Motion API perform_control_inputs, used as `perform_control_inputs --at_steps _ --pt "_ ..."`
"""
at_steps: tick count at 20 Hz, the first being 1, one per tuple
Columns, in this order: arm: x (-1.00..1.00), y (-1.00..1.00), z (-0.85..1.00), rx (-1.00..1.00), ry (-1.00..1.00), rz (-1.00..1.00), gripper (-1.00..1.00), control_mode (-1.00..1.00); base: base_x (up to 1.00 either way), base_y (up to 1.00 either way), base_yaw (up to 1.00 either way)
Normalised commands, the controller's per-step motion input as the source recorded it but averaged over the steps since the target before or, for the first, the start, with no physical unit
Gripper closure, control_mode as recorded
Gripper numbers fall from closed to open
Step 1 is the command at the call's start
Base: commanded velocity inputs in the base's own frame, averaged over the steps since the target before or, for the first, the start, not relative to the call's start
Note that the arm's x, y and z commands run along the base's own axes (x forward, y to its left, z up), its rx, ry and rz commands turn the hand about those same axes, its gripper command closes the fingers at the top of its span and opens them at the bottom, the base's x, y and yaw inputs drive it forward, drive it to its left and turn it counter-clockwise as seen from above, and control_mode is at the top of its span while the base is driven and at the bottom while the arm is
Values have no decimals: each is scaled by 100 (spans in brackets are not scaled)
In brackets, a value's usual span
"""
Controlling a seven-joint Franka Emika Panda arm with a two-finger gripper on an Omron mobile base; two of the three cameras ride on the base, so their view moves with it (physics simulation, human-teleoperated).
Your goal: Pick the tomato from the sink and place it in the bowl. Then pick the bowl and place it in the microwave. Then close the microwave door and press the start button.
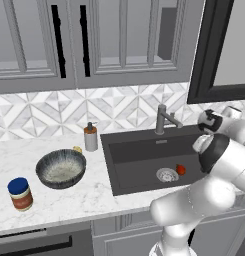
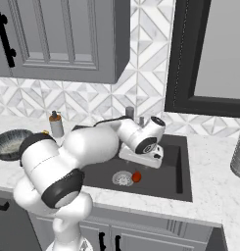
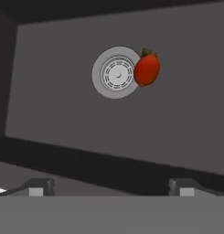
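Observation:
The small red tomato point(image 1: 181, 169) point(image 2: 136, 176) point(image 3: 146, 69) lies on the floor of the dark sink point(image 1: 144, 150), touching the right side of the round metal drain point(image 3: 117, 72). My gripper point(image 3: 111, 187) hangs above the basin, looking down at it, open wide with nothing between the fingertips point(image 3: 40, 186). The tomato is well clear of them. My hand point(image 2: 141, 154) sits over the sink's middle. The dark streaked bowl point(image 1: 60, 168) point(image 2: 11, 142) stands empty on the counter left of the sink. A dark-framed window point(image 1: 209, 55) point(image 2: 180, 63) is up at the right.
A soap dispenser point(image 1: 90, 137) stands between bowl and sink, and a blue-lidded jar point(image 1: 20, 194) sits near the counter's front left edge. The grey faucet point(image 1: 164, 120) rises behind the basin. A grey cylinder point(image 2: 239, 152) stands on the right counter. Wall cabinets point(image 1: 69, 40) hang above.

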Motion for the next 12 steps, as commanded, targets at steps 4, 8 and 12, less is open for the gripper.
perform_control_inputs --at_steps 4,8,12 --pt "29 2 -53 5 -5 14 -100 -100 0 0 0" --pt "39 0 -40 2 -1 7 -100 -100 0 0 0" --pt "41 2 -28 0 0 1 -100 -100 0 0 0"
